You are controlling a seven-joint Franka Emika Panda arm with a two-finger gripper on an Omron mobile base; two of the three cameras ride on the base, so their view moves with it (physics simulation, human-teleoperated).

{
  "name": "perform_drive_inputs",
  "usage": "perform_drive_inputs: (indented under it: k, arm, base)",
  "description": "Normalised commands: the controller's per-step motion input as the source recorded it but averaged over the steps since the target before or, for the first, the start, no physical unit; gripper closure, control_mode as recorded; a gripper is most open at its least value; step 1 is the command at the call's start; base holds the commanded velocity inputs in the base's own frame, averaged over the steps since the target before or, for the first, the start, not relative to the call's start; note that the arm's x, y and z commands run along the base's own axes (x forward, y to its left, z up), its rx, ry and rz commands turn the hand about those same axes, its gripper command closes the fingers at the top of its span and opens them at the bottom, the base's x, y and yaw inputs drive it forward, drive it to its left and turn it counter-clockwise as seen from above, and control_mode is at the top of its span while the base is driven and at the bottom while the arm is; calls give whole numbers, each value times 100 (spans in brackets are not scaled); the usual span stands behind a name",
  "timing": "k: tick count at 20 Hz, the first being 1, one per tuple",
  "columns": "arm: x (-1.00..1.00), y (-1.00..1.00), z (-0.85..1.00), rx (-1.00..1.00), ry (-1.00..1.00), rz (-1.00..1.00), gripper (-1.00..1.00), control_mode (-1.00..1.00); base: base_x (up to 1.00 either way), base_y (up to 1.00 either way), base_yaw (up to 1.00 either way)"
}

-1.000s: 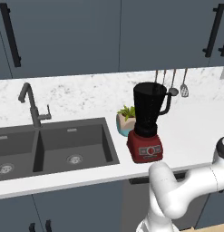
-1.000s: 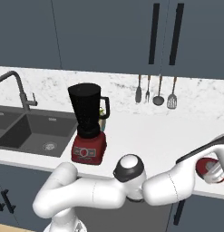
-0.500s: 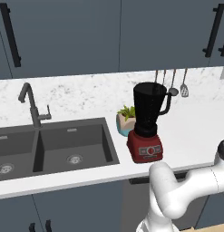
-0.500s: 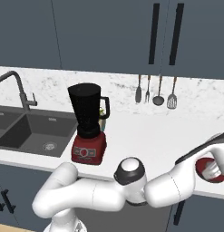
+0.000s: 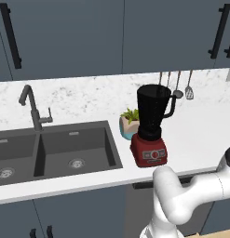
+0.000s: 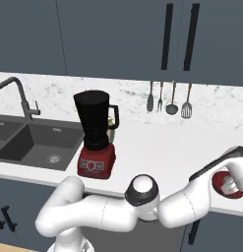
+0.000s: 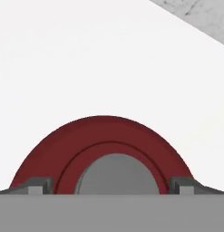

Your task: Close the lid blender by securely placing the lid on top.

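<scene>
Little has shifted since the earlier frames: the hand has sunk slightly lower over the lid [image 6: 230, 189] at the far right of the counter [image 6: 157, 152], while the blender [image 6: 96, 133] stands where it did. Seen from the right base camera, the arm reaches out to the right and the hand covers most of the dark-red disc, which lies flat on the white counter near its front edge, well apart from the blender. From the hand camera, the lid [image 7: 104, 140] fills the lower middle, its grey centre cap [image 7: 117, 174] directly between the two fingertips [image 7: 36, 186], and the gripper [image 7: 109, 189] is spread wide, one tip at each side of the cap, inside the disc's rim; whether the tips touch the rim I cannot tell. The jaws are apart and hold nothing. The blender [image 5: 152, 126] stands upright with its black jar uncovered, handle turned to the right in the left base view, just beside a small potted plant [image 5: 129, 122] and right of the dark double sink [image 5: 51, 151] and its tap [image 5: 32, 108]. Utensils [image 6: 169, 98] hang on the marble wall behind.
</scene>
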Motion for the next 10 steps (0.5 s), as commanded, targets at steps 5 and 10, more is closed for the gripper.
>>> perform_drive_inputs:
  k: [5,10]
  arm:
    - [19,-42,0,0,0,3,-100,-100]
    - [9,-45,0,0,11,6,-100,-100]
  base:
    - [0,0,0]
    - [0,0,0]
